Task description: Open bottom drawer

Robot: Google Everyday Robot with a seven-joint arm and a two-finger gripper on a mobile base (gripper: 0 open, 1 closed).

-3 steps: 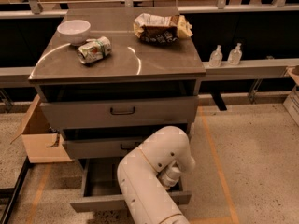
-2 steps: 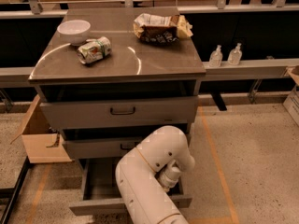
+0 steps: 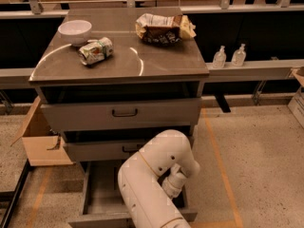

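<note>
The bottom drawer (image 3: 95, 219) of the grey metal cabinet stands pulled out, its slim front panel near the lower edge of the camera view and its dark inside showing. Its handle is hidden behind my white arm (image 3: 156, 175). My gripper (image 3: 176, 199) reaches down at the drawer's right half, just behind the front panel, mostly covered by my wrist. The middle drawer (image 3: 99, 149) and the top drawer (image 3: 124, 113) are closed or nearly so.
On the cabinet top (image 3: 156, 63) lie a white bowl (image 3: 74, 31), a crushed can (image 3: 96, 50) and a chip bag (image 3: 161, 28). A cardboard box (image 3: 40, 139) stands left of the cabinet. Two bottles (image 3: 229, 56) stand on a ledge to the right. Speckled floor lies right.
The bottom drawer's front panel sits a little nearer the lower edge than before, so the drawer has come slightly further out. My arm has shifted with it.
</note>
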